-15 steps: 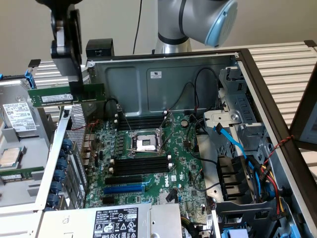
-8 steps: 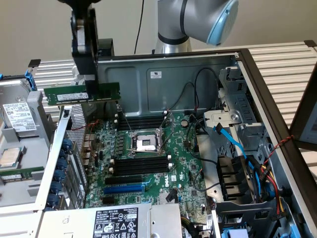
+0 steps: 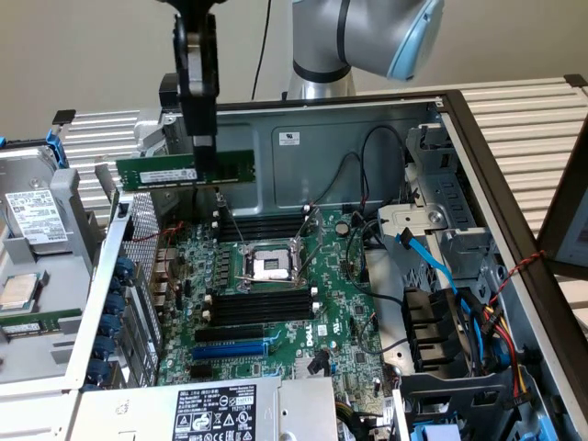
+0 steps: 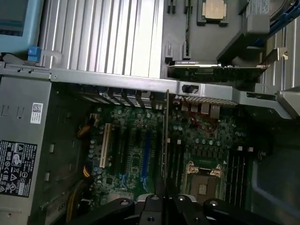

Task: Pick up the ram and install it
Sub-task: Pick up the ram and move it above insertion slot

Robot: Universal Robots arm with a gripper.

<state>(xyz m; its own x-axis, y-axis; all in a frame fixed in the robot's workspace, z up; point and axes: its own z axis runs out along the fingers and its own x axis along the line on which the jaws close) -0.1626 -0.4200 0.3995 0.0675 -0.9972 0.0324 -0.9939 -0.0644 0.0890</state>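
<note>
Gripping one ram (image 3: 165,171) a little past its middle: one black end effector (image 3: 204,171), closed on both faces of the stick and hanging straight down from a grey-and-blue robot arm (image 3: 367,37).

Ram: one, green, held level and on edge in the air above the open computer case (image 3: 367,119), toward the exterior view's left, clear of every slot. A white label strip runs along its face, and the print is too fine to read. From the wrist it shows edge-on (image 4: 165,136), a thin line lying parallel with the slots below.

Motherboard (image 3: 349,322): one, green, flat in the case floor. White lettering on it cannot be made out.
- CPU socket (image 3: 271,266): one, with a metal frame.
- Memory slots: long and black, in two banks, one on the far side of the socket (image 3: 262,225) and one on the near side (image 3: 262,308). I cannot count the slots in each bank with certainty.
- Blue slot (image 3: 230,349): one, nearer than the near bank.
- White slot (image 4: 102,145): one.

Power supply (image 3: 220,413): one, at the near edge, with a black-and-white label of marks and small text that is not legible.
Sticker (image 3: 289,138): one, white, on the case's back wall, unreadable.
Blue cables (image 3: 427,257): at least two, at the exterior view's right.

Outside the case, at the exterior view's left: one drive (image 3: 32,216) with a white printed label, and one loose processor chip (image 3: 18,292).

Bench (image 3: 524,119): slatted and pale, carrying the case.
</note>
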